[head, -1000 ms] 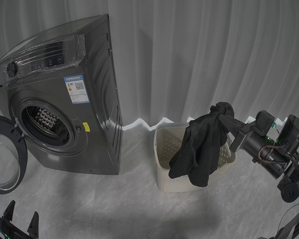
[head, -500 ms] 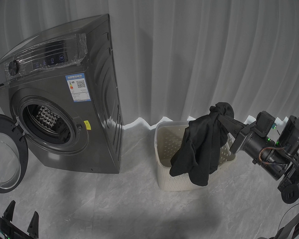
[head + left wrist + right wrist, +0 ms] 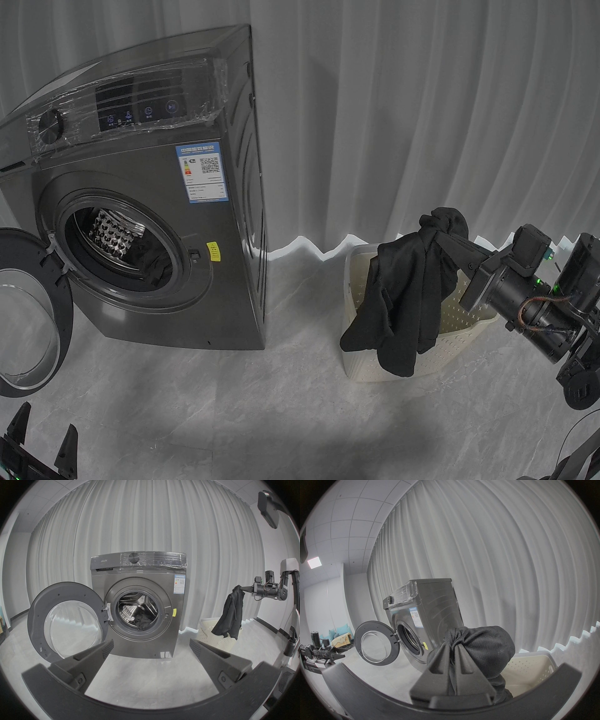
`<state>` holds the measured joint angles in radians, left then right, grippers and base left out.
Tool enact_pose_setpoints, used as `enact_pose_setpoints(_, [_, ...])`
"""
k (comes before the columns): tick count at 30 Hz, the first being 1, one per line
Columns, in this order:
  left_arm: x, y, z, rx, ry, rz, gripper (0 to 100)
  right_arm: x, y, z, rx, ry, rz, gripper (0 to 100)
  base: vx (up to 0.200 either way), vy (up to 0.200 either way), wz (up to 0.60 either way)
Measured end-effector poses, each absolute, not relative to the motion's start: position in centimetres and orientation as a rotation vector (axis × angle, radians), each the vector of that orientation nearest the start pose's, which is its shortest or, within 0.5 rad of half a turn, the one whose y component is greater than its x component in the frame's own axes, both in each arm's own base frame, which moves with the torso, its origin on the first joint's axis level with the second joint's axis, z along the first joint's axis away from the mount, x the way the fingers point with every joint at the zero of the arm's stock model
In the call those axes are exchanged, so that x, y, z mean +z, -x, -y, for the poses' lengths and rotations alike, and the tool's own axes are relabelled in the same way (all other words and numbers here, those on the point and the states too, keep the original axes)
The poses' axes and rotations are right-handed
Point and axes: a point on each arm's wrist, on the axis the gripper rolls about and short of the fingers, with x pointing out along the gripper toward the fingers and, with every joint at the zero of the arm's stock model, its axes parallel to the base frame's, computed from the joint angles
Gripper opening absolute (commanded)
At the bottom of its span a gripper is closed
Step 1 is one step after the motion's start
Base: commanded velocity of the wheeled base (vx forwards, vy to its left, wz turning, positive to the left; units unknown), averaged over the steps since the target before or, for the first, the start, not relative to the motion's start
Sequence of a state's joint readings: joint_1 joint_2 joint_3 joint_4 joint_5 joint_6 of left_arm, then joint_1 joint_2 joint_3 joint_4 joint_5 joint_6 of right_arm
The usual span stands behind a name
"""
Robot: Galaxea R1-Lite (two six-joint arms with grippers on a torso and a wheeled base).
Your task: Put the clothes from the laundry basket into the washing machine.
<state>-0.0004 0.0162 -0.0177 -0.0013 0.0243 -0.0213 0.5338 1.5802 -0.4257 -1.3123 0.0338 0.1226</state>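
My right gripper [image 3: 445, 236] is shut on a black garment [image 3: 403, 294], which hangs above and in front of the cream laundry basket [image 3: 465, 334]. The same gripper [image 3: 453, 653] shows pinching the bunched cloth [image 3: 484, 644] in the right wrist view. The grey washing machine [image 3: 156, 206] stands at the left with its round door [image 3: 28, 312] swung open. Dark clothing [image 3: 142, 621] lies inside the drum [image 3: 137, 609]. My left gripper [image 3: 42, 431] is low at the bottom left, open and holding nothing; its fingers [image 3: 93, 658] frame the machine in the left wrist view.
White curtains [image 3: 406, 112] hang behind the machine and basket. Bare grey floor [image 3: 262, 406] lies between the washer front and the basket. The open door sticks out to the left of the drum opening.
The whole head view has shifted, so the washer and basket sit further right in the picture. The right gripper keeps its hold on the garment, and the left gripper moves level along with my body.
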Motion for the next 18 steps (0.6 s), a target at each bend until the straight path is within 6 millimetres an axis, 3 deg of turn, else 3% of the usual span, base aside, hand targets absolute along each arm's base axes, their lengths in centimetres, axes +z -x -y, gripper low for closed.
enact_pose_setpoints(18, [8.1,2.3,-0.1,0.024,0.018,0.002,100,18.5,-20.1,-13.6,0.633,-0.162,0.114,0,0.000,0.200,0.00])
